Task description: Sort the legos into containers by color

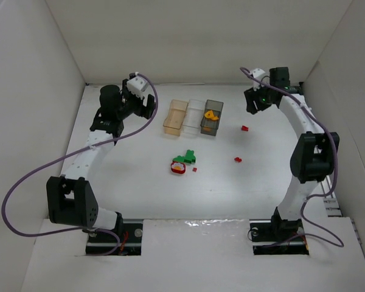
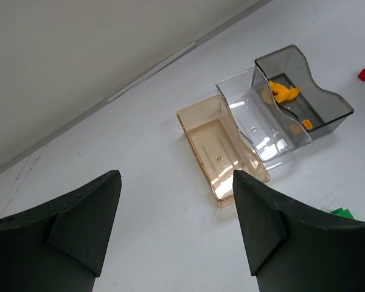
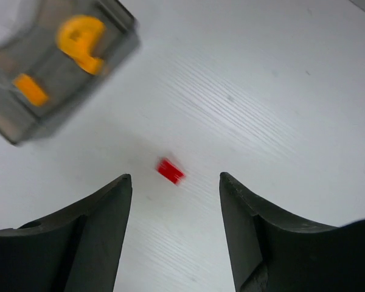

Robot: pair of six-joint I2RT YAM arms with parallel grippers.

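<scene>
Three boxes stand in a row: amber (image 1: 175,117) (image 2: 222,147), clear (image 1: 193,117) (image 2: 261,121) and dark grey (image 1: 212,118) (image 2: 304,91). The grey box holds an orange wedge (image 1: 210,114) (image 3: 80,41) and a small orange brick (image 3: 30,89). A small red brick (image 1: 245,128) (image 3: 170,171) lies right of the boxes, just ahead of my open, empty right gripper (image 3: 175,181) (image 1: 255,99). A red ring (image 1: 178,166) with a yellowish piece and green bricks (image 1: 188,156) lie mid-table. Other red bricks (image 1: 238,159) (image 1: 194,169) lie nearby. My left gripper (image 2: 176,179) (image 1: 143,103) is open and empty, left of the amber box.
White walls enclose the table on the left, back and right. The arm bases (image 1: 115,234) (image 1: 277,231) sit at the near edge. A purple cable (image 1: 24,182) loops at the left arm.
</scene>
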